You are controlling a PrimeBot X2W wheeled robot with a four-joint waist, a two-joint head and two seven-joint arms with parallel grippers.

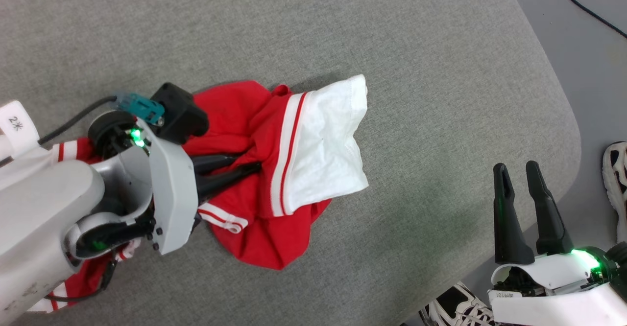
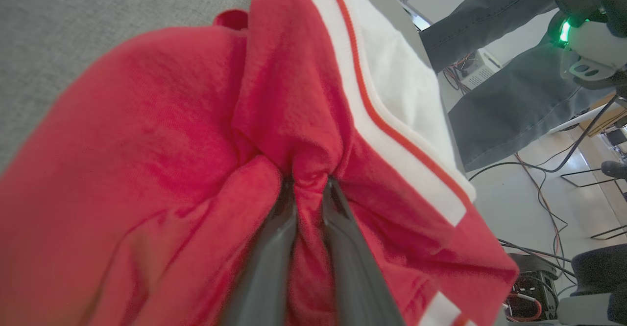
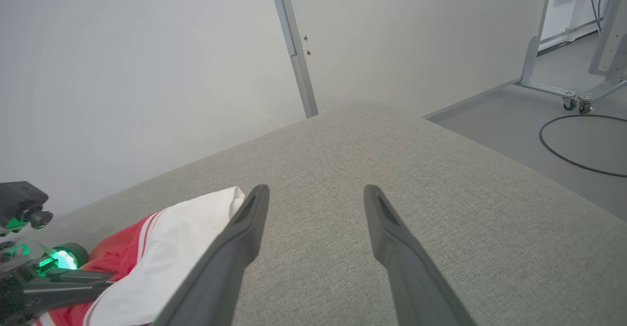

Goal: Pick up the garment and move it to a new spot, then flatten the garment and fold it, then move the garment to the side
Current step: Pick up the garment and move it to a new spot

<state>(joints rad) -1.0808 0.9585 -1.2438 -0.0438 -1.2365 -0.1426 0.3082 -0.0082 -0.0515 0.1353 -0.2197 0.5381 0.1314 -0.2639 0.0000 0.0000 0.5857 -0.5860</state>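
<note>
Grey upholstery (image 1: pixel 392 22), garment (image 1: pixel 230 105) — shoes (image 1: pixel 458 309), cable (image 1: pixel 585 9) beyond

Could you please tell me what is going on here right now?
The robot's left gripper is closed on a pinch of red cloth in the middle of the garment, a crumpled red shirt with a white sleeve, bunched on the grey padded surface. The right gripper hangs open and empty near the surface's edge. A person's shoe shows on the floor nearby.
</note>
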